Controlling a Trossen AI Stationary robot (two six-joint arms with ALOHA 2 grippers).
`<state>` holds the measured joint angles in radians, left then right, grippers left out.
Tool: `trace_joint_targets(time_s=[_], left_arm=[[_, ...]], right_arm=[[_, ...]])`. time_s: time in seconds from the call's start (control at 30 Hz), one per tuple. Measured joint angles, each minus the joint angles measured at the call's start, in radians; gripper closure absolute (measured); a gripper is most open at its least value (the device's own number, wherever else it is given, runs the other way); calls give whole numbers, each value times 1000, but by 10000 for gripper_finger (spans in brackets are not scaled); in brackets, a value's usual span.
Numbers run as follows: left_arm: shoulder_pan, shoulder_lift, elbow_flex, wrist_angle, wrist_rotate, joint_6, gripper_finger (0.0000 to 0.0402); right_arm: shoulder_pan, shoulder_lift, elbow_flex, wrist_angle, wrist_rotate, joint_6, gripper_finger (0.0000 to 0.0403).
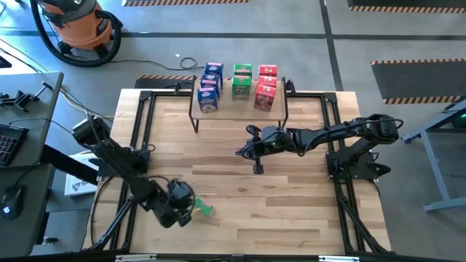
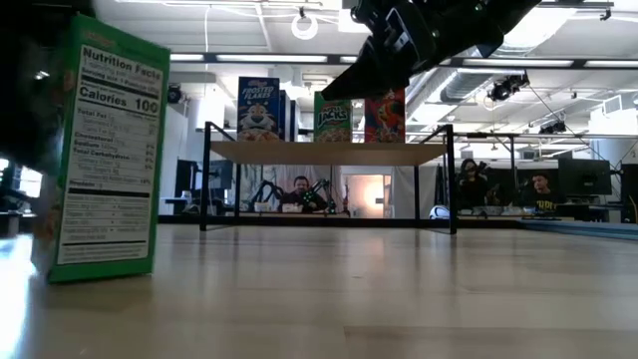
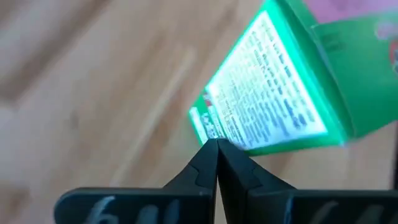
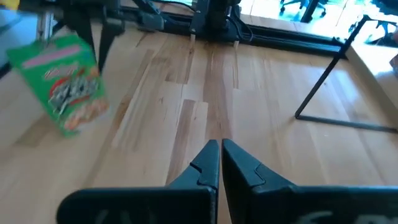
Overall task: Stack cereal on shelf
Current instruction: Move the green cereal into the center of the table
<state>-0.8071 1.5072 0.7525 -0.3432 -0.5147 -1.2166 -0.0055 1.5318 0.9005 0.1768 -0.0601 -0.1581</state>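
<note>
The shelf (image 1: 240, 109) stands at 12 o'clock on the table and carries eight cereal boxes sorted by colour: blue, green, red. The last green box (image 1: 204, 209) stands upright on the tabletop at 7 o'clock, within the left arm's reach. Note the left gripper (image 3: 216, 149): fingers closed together, empty, tips just beside the box. The right gripper (image 4: 220, 149) hovers mid-table, closed, empty.

Orange shop vacuum (image 1: 76, 22), keyboard (image 1: 9, 142), mouse (image 1: 7, 210), seated people (image 2: 299, 191)
</note>
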Motion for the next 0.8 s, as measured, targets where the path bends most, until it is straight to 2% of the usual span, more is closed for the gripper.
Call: trace_joint_targets(time_s=[0.13,0.27,0.4,0.57,0.63,0.7,0.8], left_arm=[[67,28,0,69,-35,162,401],[110,49,-39,189,34,283,401],[85,47,-122,313,126,259,401],[23,44,-232,653,254,244,401],[11,44,-265,799,247,256,401],[9,50,-280,888,190,281,401],[16,64,-277,888,101,318,401]], right_arm=[[0,0,0,-6,0,105,397],[20,0,0,-20,7,221,362],[92,0,0,-24,48,321,300],[195,0,2,-24,169,389,241],[226,0,2,-23,223,406,235],[250,0,2,-23,264,413,235],[283,0,2,-21,312,434,237]])
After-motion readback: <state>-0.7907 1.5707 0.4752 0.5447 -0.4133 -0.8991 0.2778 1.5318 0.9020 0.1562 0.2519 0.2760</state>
